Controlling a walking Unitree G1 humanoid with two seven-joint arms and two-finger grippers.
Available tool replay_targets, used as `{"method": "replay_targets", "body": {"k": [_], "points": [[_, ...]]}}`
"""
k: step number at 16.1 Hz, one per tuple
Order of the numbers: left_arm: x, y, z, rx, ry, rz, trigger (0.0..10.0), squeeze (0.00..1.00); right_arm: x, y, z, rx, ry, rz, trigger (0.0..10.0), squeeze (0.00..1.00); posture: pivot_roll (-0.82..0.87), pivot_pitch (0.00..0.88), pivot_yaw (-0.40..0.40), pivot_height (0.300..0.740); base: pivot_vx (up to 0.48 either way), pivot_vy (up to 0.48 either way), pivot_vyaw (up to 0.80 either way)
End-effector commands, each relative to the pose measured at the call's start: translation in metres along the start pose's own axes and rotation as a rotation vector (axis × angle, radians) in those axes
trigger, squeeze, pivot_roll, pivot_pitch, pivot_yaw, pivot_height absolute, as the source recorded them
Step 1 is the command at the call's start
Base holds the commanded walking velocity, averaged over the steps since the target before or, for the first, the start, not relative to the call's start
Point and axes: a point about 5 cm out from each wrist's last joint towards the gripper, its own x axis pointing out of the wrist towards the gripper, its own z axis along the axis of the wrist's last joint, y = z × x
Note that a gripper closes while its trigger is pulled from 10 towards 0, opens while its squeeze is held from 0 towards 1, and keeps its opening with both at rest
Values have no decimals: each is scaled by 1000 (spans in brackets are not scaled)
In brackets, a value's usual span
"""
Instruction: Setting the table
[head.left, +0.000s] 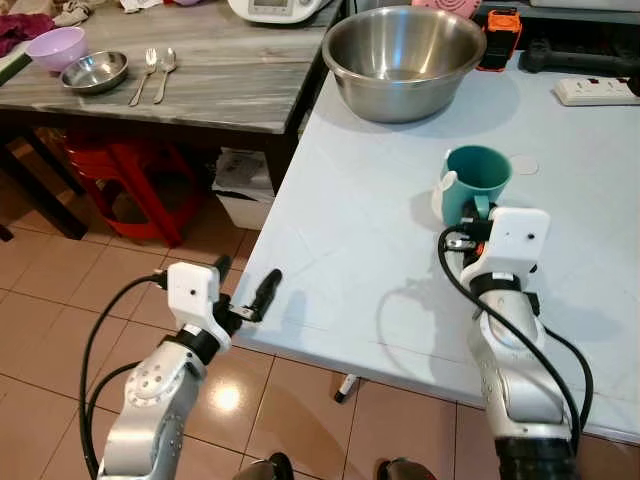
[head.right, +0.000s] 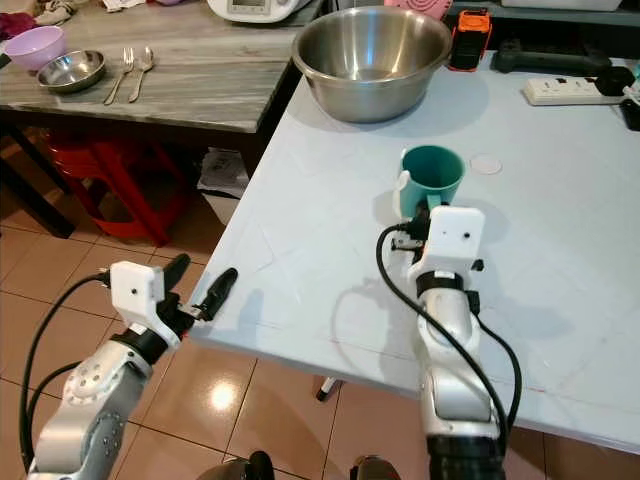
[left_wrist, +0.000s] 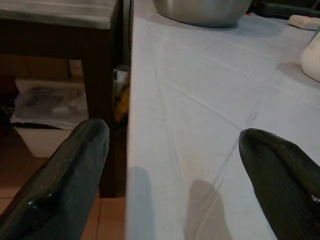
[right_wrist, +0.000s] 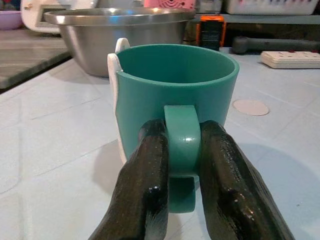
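Teal mug (right_wrist: 175, 95) upright just above table (head.left: 350, 250), handle pinched by right gripper (right_wrist: 182, 150); a narrow hold, so it could swivel or tip. Left gripper (head.left: 245, 292) open, empty, at table edge.

The big bowl (head.left: 404, 60) is metal with a brushed, shiny surface that reflects light. The small bowl (head.left: 94, 71), the fork (head.left: 143, 76) and the spoon (head.left: 161, 70) look like polished metal too. The cup (right_wrist: 175, 100) seems to be matt green plastic, smooth, with a white plastic part on its side. The light table (head.left: 370, 230) has a smooth matt top with thin lines on it. The other table (head.left: 200, 70) has a streaked grey top, like wood or stone grain, on dark legs. The fingers (right_wrist: 145, 195) look like black rubber, slightly glossy. The floor (head.left: 60, 290) is glossy tile. The stool (head.left: 140, 180) is red plastic.
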Motion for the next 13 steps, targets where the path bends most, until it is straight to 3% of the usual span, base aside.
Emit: {"method": "replay_targets", "body": {"k": [1, 3, 10, 13], "points": [[-2, 7, -2, 10, 13, 24, 10000, 0, -2, 6, 3, 22, -14, 27, 10000, 0, -114, 159, 85, 740, 0, 0, 0], [2, 7, 1, 18, -4, 33, 10000, 0, -2, 7, 1, 37, 1, 30, 10000, 0, -113, 154, 83, 740, 0, 354, 0], [8, 0, 2, 13, -29, 11, 10000, 0, 1, 9, 3, 43, -9, 36, 10000, 0, -113, 147, 81, 740, 0, 479, -766], [10, 0, 2, 13, -35, 10, 10000, 0, 1, 11, 4, 47, -17, 38, 10000, 0, -115, 145, 84, 740, 0, 480, -350]]}}
